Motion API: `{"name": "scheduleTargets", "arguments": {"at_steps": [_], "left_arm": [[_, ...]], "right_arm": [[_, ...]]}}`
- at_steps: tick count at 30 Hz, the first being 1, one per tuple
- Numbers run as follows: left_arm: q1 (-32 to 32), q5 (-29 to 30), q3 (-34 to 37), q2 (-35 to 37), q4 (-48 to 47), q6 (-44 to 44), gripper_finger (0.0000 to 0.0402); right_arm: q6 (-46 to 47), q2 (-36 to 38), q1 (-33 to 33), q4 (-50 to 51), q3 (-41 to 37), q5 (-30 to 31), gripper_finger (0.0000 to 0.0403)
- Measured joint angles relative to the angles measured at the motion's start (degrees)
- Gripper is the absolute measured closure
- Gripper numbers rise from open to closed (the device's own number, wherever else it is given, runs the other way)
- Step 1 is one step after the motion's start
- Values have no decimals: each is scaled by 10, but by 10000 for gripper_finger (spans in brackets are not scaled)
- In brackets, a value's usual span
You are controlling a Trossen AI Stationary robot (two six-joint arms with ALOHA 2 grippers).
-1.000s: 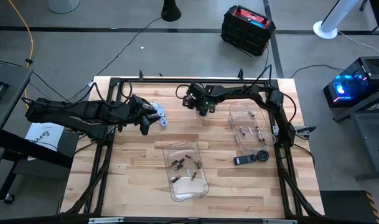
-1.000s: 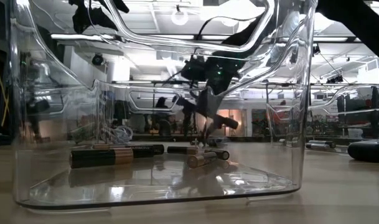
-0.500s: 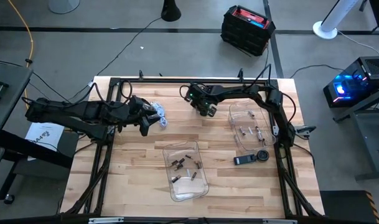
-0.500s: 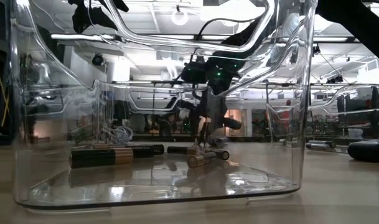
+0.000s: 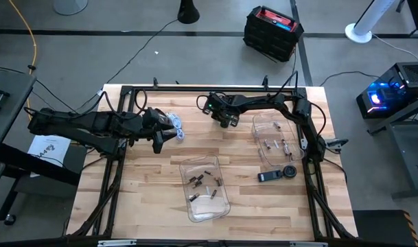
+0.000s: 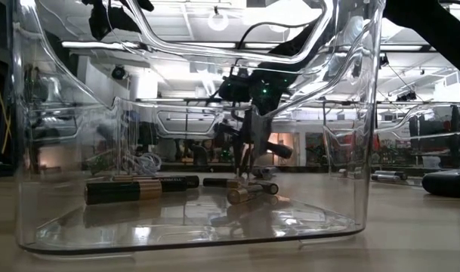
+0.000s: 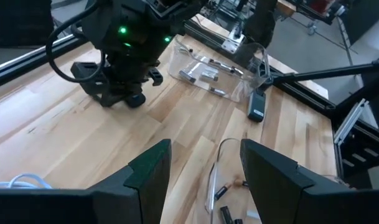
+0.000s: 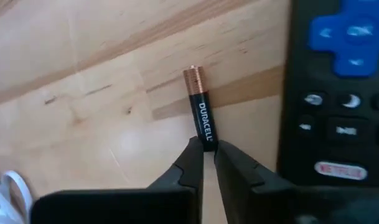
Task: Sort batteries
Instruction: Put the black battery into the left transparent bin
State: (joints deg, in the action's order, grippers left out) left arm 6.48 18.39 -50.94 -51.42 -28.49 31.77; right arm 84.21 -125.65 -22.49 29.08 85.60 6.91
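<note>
In the right wrist view a black battery with a coppery end lies on the wood beside a black remote with a blue button. My right gripper is shut on it, at the table's far middle. A clear bin at the table's centre holds several batteries lying on its floor. A second clear bin at the right holds several more. My left gripper hovers open over the left part of the table, with nothing between its fingers. My right gripper pinches the battery's black end between its two fingertips. The fingers come down at it from above and run along its length, and the coppery end points away from them. Whether the battery rests on the wood or is just clear of it, I cannot tell.
A coil of white cable lies next to my left gripper. A dark flat device sits on the wood just near of the right bin. Bare wood lies between the two bins and along the near edge.
My right gripper has shut its fingers on the battery's black end, staying over the same spot at the table's far middle.
</note>
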Motion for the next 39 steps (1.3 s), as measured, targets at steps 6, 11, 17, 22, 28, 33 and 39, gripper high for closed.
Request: {"name": "scheduleTargets", "arguments": {"at_steps": [6,11,17,22,28,33,39], "left_arm": [[-1,0,0,0,0,-10,214],[-1,3,0,0,-1,-16,214],[-8,3,0,0,-4,-10,214],[-13,16,0,0,-4,-5,214],[-63,75,0,-17,-4,21,214],[-178,-67,0,-90,-4,19,219],[-336,-166,-61,-252,-70,-72,240]], "right_arm": [[-81,16,18,1,-2,20,392],[-167,47,35,33,-6,38,403],[-239,100,63,76,-4,48,402],[-273,131,89,92,-4,47,402],[-324,179,105,94,-4,54,403],[-368,256,106,113,-3,84,403],[-396,354,103,150,-2,123,403]]}}
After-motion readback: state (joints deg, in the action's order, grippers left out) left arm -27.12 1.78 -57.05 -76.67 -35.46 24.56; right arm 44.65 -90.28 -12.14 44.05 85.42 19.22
